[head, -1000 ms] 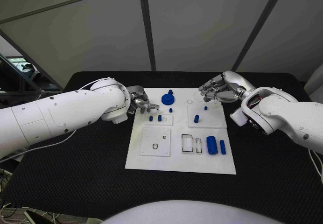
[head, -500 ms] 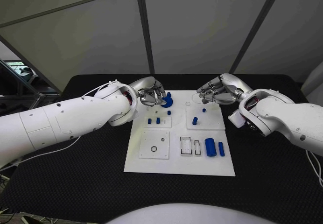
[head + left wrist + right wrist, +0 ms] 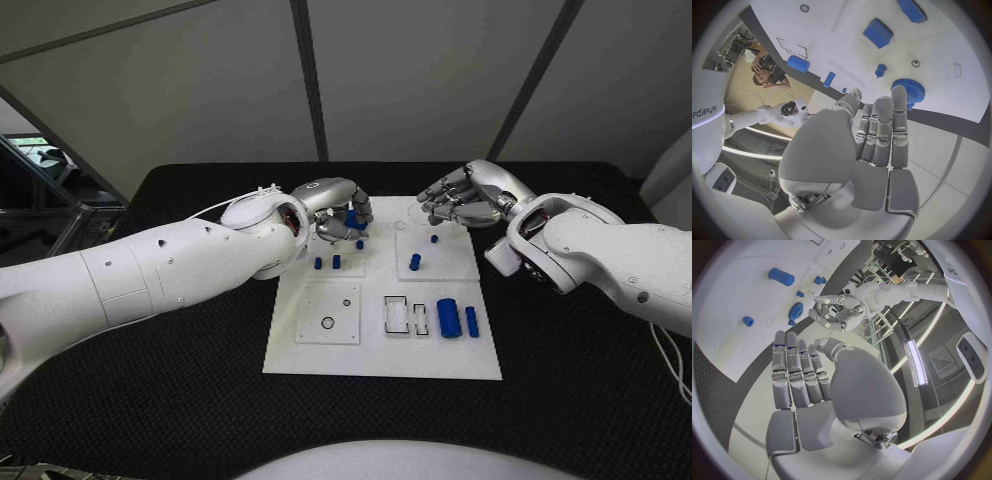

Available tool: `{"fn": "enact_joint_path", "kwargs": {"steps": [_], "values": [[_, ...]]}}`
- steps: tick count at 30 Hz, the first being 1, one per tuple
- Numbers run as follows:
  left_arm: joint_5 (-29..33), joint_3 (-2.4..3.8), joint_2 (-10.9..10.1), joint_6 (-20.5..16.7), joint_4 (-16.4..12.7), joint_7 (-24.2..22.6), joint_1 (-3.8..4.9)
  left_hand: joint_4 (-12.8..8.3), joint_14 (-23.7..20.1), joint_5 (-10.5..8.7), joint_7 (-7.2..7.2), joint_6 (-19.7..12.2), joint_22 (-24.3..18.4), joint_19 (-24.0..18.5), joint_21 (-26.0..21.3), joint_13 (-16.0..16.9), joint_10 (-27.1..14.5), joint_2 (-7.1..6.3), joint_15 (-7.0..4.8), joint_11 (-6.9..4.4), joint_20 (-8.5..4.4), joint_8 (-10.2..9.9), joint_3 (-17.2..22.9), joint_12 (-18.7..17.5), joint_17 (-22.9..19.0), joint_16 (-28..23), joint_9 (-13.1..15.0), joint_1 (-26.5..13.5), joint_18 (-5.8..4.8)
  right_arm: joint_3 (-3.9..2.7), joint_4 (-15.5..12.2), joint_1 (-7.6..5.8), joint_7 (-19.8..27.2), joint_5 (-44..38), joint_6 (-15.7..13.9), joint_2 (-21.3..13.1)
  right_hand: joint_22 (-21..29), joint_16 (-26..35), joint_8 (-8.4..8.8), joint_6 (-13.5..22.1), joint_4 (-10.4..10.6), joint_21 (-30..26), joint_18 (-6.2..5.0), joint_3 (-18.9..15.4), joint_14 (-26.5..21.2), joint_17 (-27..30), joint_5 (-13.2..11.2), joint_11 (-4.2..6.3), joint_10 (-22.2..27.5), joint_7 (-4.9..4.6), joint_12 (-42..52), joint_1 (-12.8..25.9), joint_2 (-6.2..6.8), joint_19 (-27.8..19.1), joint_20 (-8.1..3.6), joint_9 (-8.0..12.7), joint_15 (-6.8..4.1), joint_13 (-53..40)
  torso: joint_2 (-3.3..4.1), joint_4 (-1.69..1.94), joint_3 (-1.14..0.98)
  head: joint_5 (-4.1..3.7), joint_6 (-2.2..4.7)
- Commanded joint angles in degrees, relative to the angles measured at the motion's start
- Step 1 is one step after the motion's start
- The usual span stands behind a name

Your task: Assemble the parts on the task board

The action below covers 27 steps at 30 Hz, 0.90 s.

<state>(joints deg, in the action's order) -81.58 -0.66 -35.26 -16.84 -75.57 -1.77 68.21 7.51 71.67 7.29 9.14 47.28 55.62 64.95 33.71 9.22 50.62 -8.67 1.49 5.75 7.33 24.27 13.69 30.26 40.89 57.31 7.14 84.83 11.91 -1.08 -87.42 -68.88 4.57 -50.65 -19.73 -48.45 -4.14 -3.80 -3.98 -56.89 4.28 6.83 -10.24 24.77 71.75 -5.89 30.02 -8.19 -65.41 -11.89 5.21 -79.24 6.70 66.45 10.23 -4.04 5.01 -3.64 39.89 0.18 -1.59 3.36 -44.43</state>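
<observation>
Task board (image 3: pixel 378 350) sits mid-table, long side running away from the robot; judging by what lies on it, assembly is only partly done. Biggest part, the blue gear (image 3: pixel 351 217), is at the far-left end w/ the left hand (image 3: pixel 335 213) right over it. Nearer the robot, a blue cylinder (image 3: pixel 449 317) and a slim blue bar (image 3: pixel 472 321) lie loose on their sides beside 2 empty rectangular slots (image 3: pixel 405 315), so those look still to do; the round hole (image 3: pixel 327 322) in the near-left panel also looks unfilled. Small blue pegs (image 3: pixel 327 263) stand on the mid-left panel, another peg (image 3: pixel 415 262) on the right panel; can't tell if fully seated. Right hand (image 3: pixel 459 203) hovers at the far-right end, holding nothing that I can see. Head view shows the left fingers curled down; left wrist view shows fingers (image 3: pixel 882 132) pressed together, tips at the gear's rim (image 3: pixel 909 90), no grasp. Right wrist view shows its fingers (image 3: pixel 798 372) straight, side by side, above bare board.
</observation>
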Motion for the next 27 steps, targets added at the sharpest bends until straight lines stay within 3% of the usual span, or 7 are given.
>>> {"fn": "enact_joint_path", "kwargs": {"steps": [1,5,11,18,27], "values": [[-5.8,0.06,0.9,3.1,1.0,-1.5,-0.10,0.1,0.7,-0.34,-0.12,0.9,1.5,1.1,2.0,-0.6,0.5,-0.16,-0.03,0.08,-0.07,-0.8,-0.4,-0.6,1.5,2.1,-0.5,-0.7,-1.84,-0.04,-0.1,-0.08,0.8,-0.1,-0.4,0.2,0.0,0.1,0.06,0.2,-0.1,-0.4,-0.05,0.1,-0.4,0.0,-0.2,0.00,0.4,-0.02,-0.4,0.2,0.14,-0.3,0.04,0.0,-0.11,0.0,-0.02,-0.02,0.00,-0.06,-0.06],[-6.8,0.07,1.7,4.5,2.0,-1.1,-0.27,0.2,2.7,-0.33,-0.28,2.0,5.5,3.7,7.7,-1.3,1.4,-0.15,-0.16,-0.06,-0.18,-2.0,-0.5,-1.2,5.2,6.2,-1.3,-0.8,-2.71,-0.05,-0.1,-0.08,0.7,-0.1,-0.4,0.3,0.0,0.1,0.06,0.2,-0.1,-0.4,-0.05,0.1,-0.4,0.1,-0.3,-0.02,0.4,-0.06,-0.4,0.3,0.14,-0.3,0.05,0.0,-0.10,0.0,0.02,-0.03,0.01,-0.29,-0.07],[-8.0,0.09,2.5,6.0,2.9,-0.8,-0.51,0.4,3.7,-0.39,-0.33,2.8,7.9,5.1,11.2,-1.7,2.2,-0.21,-0.24,-0.16,-0.26,-2.9,-0.8,-1.6,7.3,8.6,-1.7,-1.3,-3.22,-0.05,-0.1,-0.08,0.6,-0.1,-0.3,0.3,0.0,0.1,0.06,0.2,-0.1,-0.4,-0.04,0.1,-0.4,0.1,-0.4,-0.04,0.4,-0.09,-0.4,0.3,0.13,-0.3,0.05,0.0,-0.09,0.0,0.05,0.08,0.06,-0.39,0.06],[-9.2,0.10,2.9,7.1,3.8,0.0,-0.63,0.2,4.7,-0.34,-0.42,3.5,10.0,6.4,14.1,-2.0,2.6,0.21,-0.33,-0.22,-0.34,-3.4,-0.5,-1.9,9.1,10.6,-2.0,-0.7,-3.68,-0.05,-0.3,-0.09,0.5,-0.1,-0.1,0.3,0.0,0.1,0.06,0.2,-0.1,-0.4,-0.04,0.1,-0.4,0.1,-0.5,-0.05,0.5,-0.12,-0.4,0.4,0.11,-0.3,0.06,0.0,-0.08,0.0,0.01,0.03,0.00,-0.36,0.12],[-9.7,0.11,3.6,7.4,6.1,0.2,-0.77,-0.3,5.1,-0.28,-0.47,4.1,11.5,7.0,16.0,-2.3,3.0,0.78,-0.37,-0.28,-0.41,-4.0,0.3,-2.5,10.1,11.9,-2.3,0.2,-3.94,-0.05,-0.3,-0.09,0.5,-0.1,0.1,0.3,0.0,0.1,0.06,0.2,-0.1,-0.4,-0.04,0.1,-0.4,0.1,-0.5,-0.05,0.5,-0.13,-0.4,0.4,0.10,-0.3,0.06,0.0,-0.08,0.0,-0.02,0.13,0.09,-0.55,0.16]]}}
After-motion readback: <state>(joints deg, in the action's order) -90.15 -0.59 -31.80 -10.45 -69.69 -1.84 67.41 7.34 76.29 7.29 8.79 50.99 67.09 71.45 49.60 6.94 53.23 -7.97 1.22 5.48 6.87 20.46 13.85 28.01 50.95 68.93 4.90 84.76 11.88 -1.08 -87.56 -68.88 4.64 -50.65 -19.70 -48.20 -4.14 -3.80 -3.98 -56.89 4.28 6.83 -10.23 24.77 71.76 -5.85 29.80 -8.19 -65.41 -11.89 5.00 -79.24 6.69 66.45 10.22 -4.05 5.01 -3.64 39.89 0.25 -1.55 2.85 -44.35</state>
